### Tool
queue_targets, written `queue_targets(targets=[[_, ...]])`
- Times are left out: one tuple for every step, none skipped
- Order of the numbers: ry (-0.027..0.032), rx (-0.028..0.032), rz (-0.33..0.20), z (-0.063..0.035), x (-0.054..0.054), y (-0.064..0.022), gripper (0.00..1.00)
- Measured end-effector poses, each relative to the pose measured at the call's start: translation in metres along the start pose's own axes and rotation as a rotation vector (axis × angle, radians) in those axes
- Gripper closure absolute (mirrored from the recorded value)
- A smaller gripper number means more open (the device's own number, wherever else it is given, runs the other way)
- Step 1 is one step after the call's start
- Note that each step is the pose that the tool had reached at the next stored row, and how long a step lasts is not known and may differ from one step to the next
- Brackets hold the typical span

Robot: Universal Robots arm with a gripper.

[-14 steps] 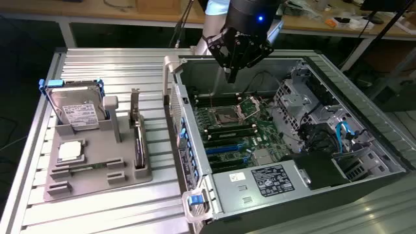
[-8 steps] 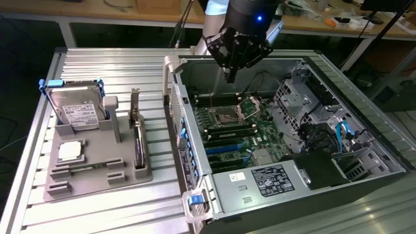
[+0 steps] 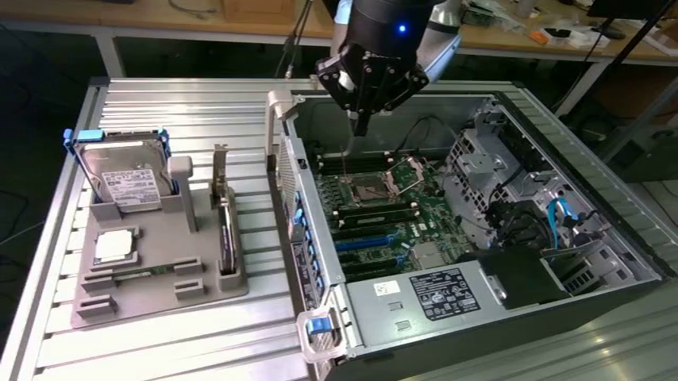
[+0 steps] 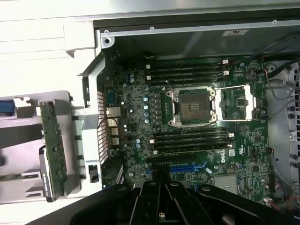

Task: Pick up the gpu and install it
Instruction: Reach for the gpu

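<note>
One gripper [image 3: 361,125], fingers pinched together on nothing, hangs above the motherboard [image 3: 387,208] of the open computer case [image 3: 284,167], upper middle of the exterior view. The gpu [image 3: 222,210] stands on edge in the grey holder [image 3: 159,287] at left-centre, near the hard drive [image 3: 122,181].

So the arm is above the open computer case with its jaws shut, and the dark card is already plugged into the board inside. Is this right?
One part is wrong. The card is not plugged into the board; it stands on edge in the grey holder outside the case, as the exterior view shows. The arm is above the open case, jaws shut.
</note>
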State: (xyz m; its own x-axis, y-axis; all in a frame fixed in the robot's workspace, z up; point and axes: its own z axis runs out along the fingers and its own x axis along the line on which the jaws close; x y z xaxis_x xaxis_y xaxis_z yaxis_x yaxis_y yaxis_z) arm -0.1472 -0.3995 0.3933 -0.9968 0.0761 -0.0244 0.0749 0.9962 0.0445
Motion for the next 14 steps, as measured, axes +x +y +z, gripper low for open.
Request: queue_targets(targets=[[-0.0001,-0.0001,0.0,-0.0001,0.006,-0.0007,0.89],[0.0,0.0,0.0,-0.0003,0.01,-0.0011,0.89],[0.0,0.0,0.0,-0.0003,0.012,-0.0015,0.89],[-0.0001,-0.0001,0.0,-0.0004,0.016,-0.0018,0.89],[-0.0001,-0.0001,0.0,-0.0005,0.018,-0.0022,0.89],[-0.0001,-0.0001,0.0,-0.0005,0.021,-0.0025,0.89],[0.0,0.0,0.0,-0.0006,0.024,-0.0028,0.89],[0.0,0.0001,0.0,-0.0007,0.027,-0.0032,0.89],[0.0,0.0,0.0,-0.0008,0.03,-0.0036,0.89],[0.0,0.0,0.0,-0.0008,0.032,-0.004,0.89],[-0.0001,-0.0001,0.0,-0.0009,0.038,-0.0049,0.89],[0.0,0.0,0.0,-0.0011,0.045,-0.0059,0.89],[0.0,0.0,0.0,-0.0012,0.049,-0.0066,0.89],[0.0001,0.0,0.0,-0.0013,0.053,-0.0072,0.89]])
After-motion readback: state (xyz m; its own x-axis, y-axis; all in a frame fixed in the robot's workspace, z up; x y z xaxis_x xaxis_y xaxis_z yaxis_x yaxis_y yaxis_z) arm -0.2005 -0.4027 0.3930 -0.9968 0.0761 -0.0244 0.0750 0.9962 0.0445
